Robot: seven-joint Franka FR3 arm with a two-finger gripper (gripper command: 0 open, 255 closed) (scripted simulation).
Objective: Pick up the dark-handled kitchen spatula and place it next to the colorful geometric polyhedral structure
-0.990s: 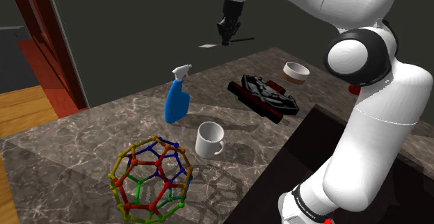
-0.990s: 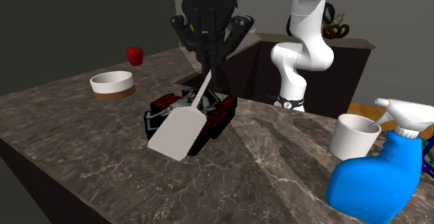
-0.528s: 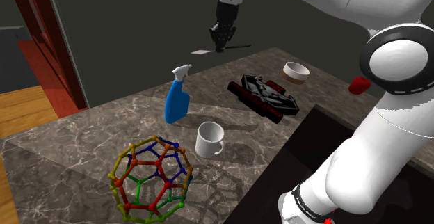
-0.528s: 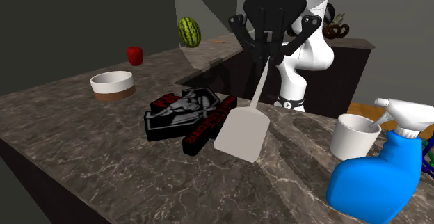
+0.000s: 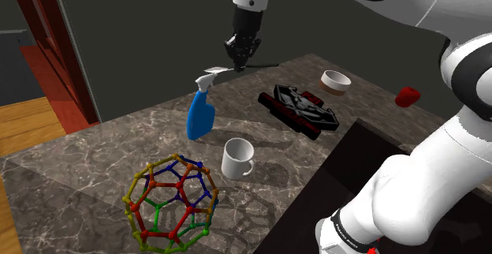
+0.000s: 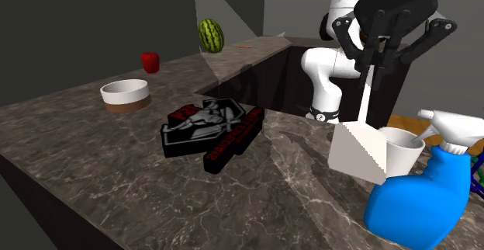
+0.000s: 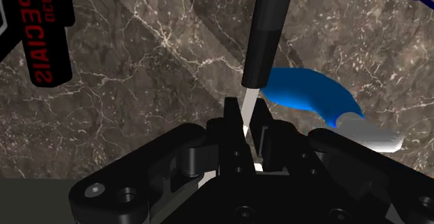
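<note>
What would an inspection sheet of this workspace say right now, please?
Surface: dark marbled counter.
Job's things: spatula held aloft, off the counter; colourful polyhedral structure standing on the counter, well apart from it.
Clutter: blue spray bottle, white mug, black-and-red box, bowl, small red object, watermelon.
Gripper: gripper shut on the spatula's pale shank, next to its dark handle.
Cables: nothing seen.
Surroundings: reddish door frame, wooden floor.
</note>
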